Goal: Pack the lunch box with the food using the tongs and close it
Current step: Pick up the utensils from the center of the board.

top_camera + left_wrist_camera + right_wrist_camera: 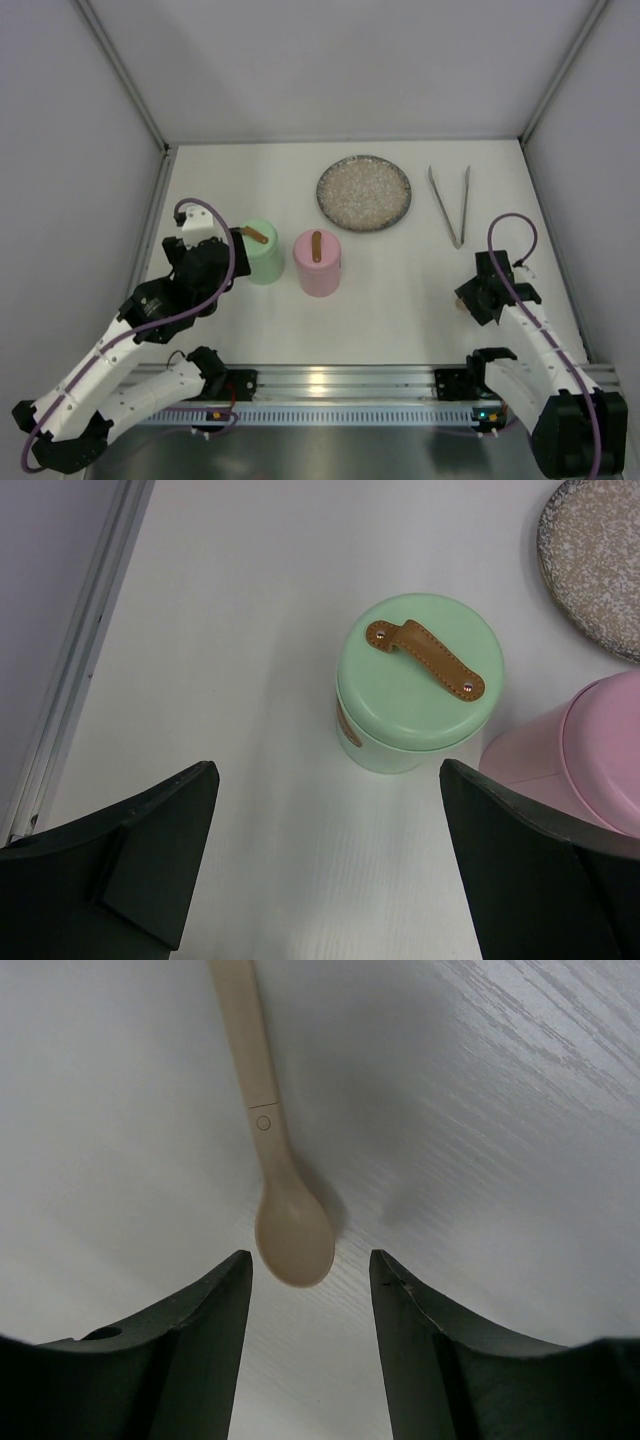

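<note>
Tongs (445,208) are lying flat on the white table (400,300) at far R, just beside the speckled grey plate (364,192). Their joined end is pointing toward the arms and the open ends toward the back wall; nothing is touching them. R gripper (309,1263) is hanging low over the table nearer the arm bases, well apart from the tongs. In the R wrist view its two dark fingers (200,1350) are standing roughly half apart, flanking the bowl tip of a small light wooden spoon (292,1232). The spoon is lying on the table w/ its handle running away from the cam. A clear gap is showing btwn one finger and the bowl; the other finger is sitting v. close to the bowl edge, can't tell if touching. So the R claw is reading as part-open, not clamped on anything. L gripper (328,780) is hovering w/ jaws spread wide, holding nothing, facing a mint-green round container (418,685) w/ lid on and a brown stitched strap across the top. A pink round container (590,750), lid on too, is standing just beside the green one, close but apart in the top view. Both are sitting mid-table, nearer the arms than the plate.
</note>
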`<state>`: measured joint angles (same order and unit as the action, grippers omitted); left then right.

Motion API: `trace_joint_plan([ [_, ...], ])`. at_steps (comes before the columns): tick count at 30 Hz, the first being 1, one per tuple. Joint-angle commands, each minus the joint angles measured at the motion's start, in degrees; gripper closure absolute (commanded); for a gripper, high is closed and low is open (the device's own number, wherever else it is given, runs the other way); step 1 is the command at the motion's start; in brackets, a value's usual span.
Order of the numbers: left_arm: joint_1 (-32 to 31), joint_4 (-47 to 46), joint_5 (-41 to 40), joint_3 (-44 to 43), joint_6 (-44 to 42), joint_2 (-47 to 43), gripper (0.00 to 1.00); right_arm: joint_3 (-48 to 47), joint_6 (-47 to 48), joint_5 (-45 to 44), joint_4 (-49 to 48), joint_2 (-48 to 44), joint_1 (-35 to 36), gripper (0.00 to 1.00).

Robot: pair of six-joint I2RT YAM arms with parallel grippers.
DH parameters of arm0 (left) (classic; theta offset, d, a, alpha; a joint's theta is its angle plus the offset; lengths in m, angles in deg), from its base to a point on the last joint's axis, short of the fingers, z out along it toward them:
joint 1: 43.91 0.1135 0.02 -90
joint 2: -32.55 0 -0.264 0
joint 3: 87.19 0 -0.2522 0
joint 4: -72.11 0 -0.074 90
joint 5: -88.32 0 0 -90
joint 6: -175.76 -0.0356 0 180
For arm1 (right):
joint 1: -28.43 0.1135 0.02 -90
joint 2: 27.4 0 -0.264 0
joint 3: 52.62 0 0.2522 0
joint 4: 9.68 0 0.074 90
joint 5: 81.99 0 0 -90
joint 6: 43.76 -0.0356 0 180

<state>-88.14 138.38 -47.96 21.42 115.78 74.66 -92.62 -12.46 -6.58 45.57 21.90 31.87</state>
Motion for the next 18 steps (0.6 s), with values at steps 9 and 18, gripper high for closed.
trace_joint_plan([
  [9,0.28,-2.5,-0.65,0.41,-0.84,-0.97,0.02,3.03,-0.01,0.53,-5.63,1.94,-1.68,0.57],
  [18,0.28,-2.5,-1.18,0.5,-0.93,-1.33,0.02,4.71,1.3,1.67,-9.41,2.82,-1.77,0.83],
])
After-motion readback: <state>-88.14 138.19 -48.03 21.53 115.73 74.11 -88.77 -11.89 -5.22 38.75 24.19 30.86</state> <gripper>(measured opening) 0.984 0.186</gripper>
